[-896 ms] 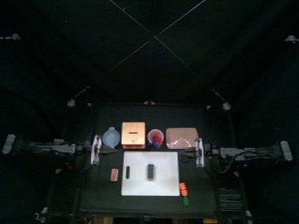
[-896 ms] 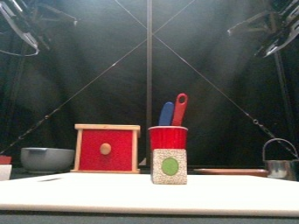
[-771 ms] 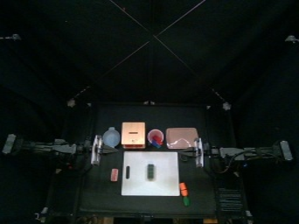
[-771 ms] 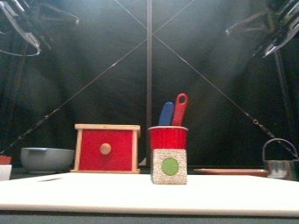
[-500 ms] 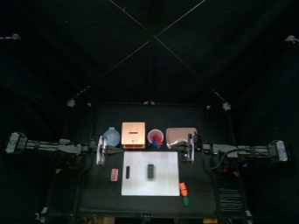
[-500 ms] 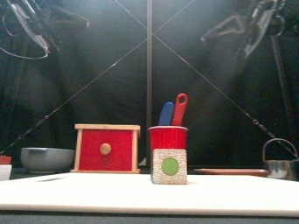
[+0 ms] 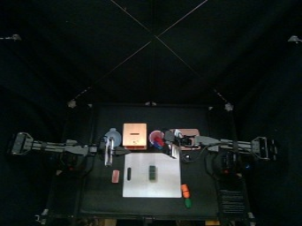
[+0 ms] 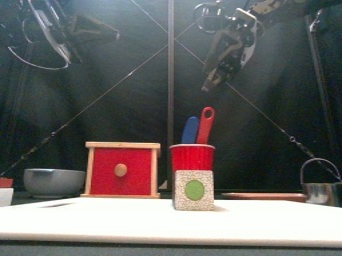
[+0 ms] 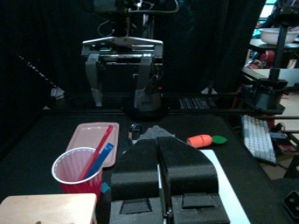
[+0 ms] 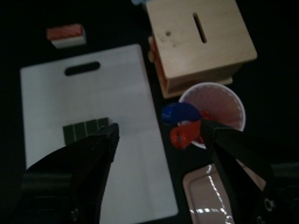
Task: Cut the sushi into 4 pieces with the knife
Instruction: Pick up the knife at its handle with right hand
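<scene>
The toy sushi roll of dark green blocks (image 7: 154, 172) lay whole on the white cutting board (image 7: 168, 182), running front to back along its middle, with no pincer touching it. From the front its near end showed a speckled face with a green oval. The board took up the front middle of the black counter (image 7: 101, 190).

Just behind the board stood a red cup (image 8: 193, 157) holding a blue toy knife (image 8: 190, 129) and a red toy knife (image 8: 205, 122), both handles up. Left of the cup sat a pale wooden box with a red drawer front (image 8: 123, 170), and left of that a blue-grey bowl (image 8: 51, 181). A flat pink tray (image 10: 222, 191) lay to the cup's right.

The right pincer (image 10: 163, 133) hung high over the cup's right side with its jaws spread wide (in the wrist view both knife handles showed between them), touching neither knife. The left pincer (image 9: 162, 153) hung above the counter's left side near the bowl, its jaws pressed together on nothing.

Farther out, a small red toy (image 7: 116, 177) lay left of the board, an orange toy (image 7: 185, 186) lay near its front right corner, and a round metal cutter with a wire handle (image 8: 318, 190) stood at the far right.
</scene>
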You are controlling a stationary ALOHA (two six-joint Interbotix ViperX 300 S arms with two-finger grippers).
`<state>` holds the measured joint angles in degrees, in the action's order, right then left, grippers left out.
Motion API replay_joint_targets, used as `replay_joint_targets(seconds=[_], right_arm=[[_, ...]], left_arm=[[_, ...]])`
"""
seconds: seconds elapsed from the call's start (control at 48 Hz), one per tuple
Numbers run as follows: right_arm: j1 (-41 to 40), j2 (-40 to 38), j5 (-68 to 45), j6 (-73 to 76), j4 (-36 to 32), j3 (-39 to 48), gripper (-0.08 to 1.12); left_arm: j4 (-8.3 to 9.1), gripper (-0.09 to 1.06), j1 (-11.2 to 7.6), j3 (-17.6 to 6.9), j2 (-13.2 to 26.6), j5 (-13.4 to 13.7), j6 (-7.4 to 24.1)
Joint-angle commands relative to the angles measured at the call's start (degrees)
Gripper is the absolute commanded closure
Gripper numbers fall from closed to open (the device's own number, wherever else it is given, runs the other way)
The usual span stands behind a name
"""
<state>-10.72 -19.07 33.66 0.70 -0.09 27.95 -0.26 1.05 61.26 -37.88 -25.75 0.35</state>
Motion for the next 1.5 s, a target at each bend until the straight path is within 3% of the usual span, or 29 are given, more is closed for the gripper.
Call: replay_joint_targets(seconds=[0.021,0.312,0.667,1.0,1.229,1.5], right_arm=[[-0.3,2.2,5.3,-0.3,-2.4,-4.9,0.03],[0.3,11.3,15.8,-1.0,-8.1,-12.3,0.03],[-0.4,19.5,23.6,-4.0,-9.8,-17.8,0.03],[-0.8,22.6,27.9,-4.2,-14.0,-20.3,0.06],[-1.6,23.1,28.0,-4.3,-14.0,-20.5,0.21],[-2.0,23.2,28.3,-4.3,-13.7,-21.0,0.48]], left_arm=[[0.0,0.95,0.53,-1.0,0.2,-0.5,0.0],[0.0,0.95,1.49,0.1,0.1,-0.5,0.0],[0.0,0.95,1.85,0.6,0.1,-0.5,-0.1],[0.0,0.95,2.02,0.8,0.1,-0.5,0.0],[0.0,0.95,2.29,1.0,0.0,-0.6,0.0],[0.0,0.95,2.55,1.0,0.1,-0.6,0.0]])
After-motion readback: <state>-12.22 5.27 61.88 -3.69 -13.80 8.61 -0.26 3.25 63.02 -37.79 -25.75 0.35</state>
